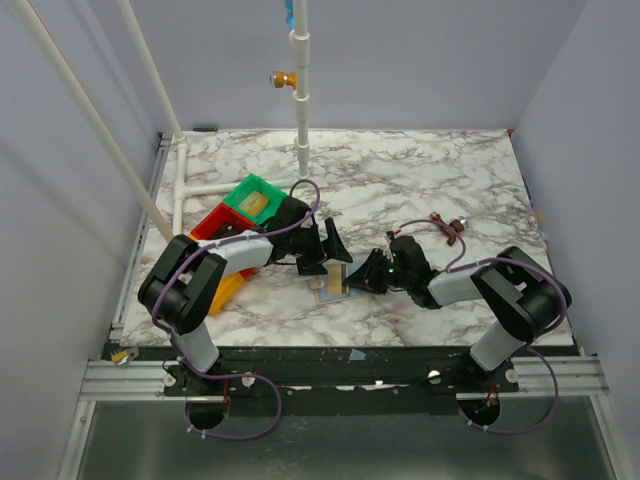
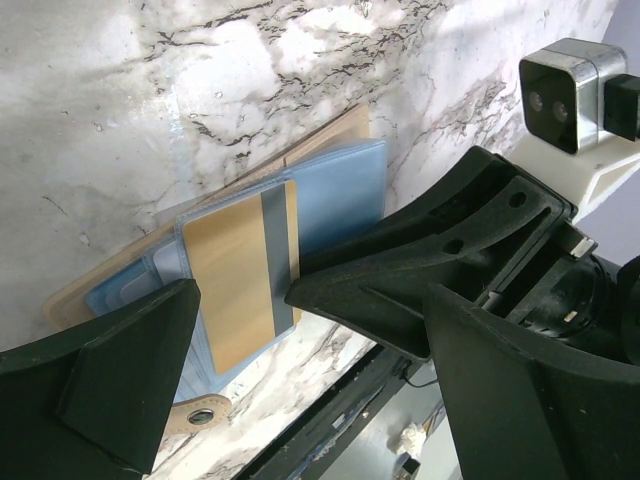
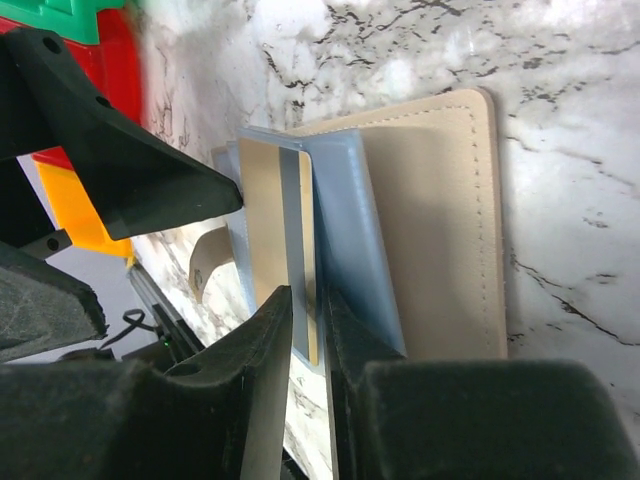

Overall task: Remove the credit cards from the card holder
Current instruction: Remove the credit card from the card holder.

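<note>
1. Surface: white marble-patterned surface [image 1: 430,180] carrying all items.

2. Card holder: the flat tan-beige stitched card holder [image 1: 326,292] [image 2: 335,195] [image 3: 440,220] lies opened out on the surface, at 6 o'clock from its centre and between the two arms. Its grey-blue clear sleeves face up. A tan snap tab [image 2: 200,412] projects from one edge.

3. Card: a flat tan-gold credit card [image 2: 235,290] [image 3: 268,220] with a grey stripe lies on top of the blue sleeves. Whether its far end sits inside a sleeve cannot be told.

4. Right end effector [image 1: 362,278] [image 3: 308,300]: it reaches in from 3 o'clock of the holder. Its fingers [image 3: 270,380] are pressed nearly together and are closing on the near edge of the credit card.

5. Left end effector [image 1: 328,255]: it reaches in from 10 o'clock and its jaws are spread wide. One black finger [image 2: 120,370] [image 3: 130,170] points its tip at the sleeve edge just beside the card. Contact appears likely but is not certain.

6. Other items: a green plastic tray [image 1: 240,188] [image 3: 60,15], a red plastic tray [image 1: 212,222] [image 3: 120,60] and an orange plastic tray [image 1: 228,290] [image 3: 85,210] are grouped at 10 o'clock from the holder, partly under the left arm.
</note>
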`<state>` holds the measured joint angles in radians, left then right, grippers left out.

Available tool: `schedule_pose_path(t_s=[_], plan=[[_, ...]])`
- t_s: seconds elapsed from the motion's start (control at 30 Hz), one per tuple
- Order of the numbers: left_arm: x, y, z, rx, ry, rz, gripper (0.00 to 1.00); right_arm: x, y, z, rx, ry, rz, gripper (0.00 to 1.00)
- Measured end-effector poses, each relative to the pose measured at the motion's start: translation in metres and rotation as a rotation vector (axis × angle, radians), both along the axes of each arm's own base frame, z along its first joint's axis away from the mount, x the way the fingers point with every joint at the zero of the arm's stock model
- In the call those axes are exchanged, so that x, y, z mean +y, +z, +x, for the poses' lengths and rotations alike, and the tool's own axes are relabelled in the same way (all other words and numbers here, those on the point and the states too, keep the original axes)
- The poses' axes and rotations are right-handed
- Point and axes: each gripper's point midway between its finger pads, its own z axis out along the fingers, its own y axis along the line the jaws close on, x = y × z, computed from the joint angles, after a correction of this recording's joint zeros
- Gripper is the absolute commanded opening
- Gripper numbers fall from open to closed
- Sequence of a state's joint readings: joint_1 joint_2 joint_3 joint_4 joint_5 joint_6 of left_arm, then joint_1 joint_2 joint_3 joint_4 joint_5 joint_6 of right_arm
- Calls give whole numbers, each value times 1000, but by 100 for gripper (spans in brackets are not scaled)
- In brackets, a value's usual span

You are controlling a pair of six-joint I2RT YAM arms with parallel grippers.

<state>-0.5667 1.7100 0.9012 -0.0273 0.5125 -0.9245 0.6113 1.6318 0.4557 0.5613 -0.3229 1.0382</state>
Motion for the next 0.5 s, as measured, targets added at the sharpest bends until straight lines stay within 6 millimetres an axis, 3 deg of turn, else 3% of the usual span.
schedule_pose_path(t_s=[0.37,0.5], plan=[[0,-1,0,1,0,0,99,-3,-4,-1,32,-13,38,6],[1,-1,1,3,3,-1,99,-3,-4,-1,30,-16,43,5]])
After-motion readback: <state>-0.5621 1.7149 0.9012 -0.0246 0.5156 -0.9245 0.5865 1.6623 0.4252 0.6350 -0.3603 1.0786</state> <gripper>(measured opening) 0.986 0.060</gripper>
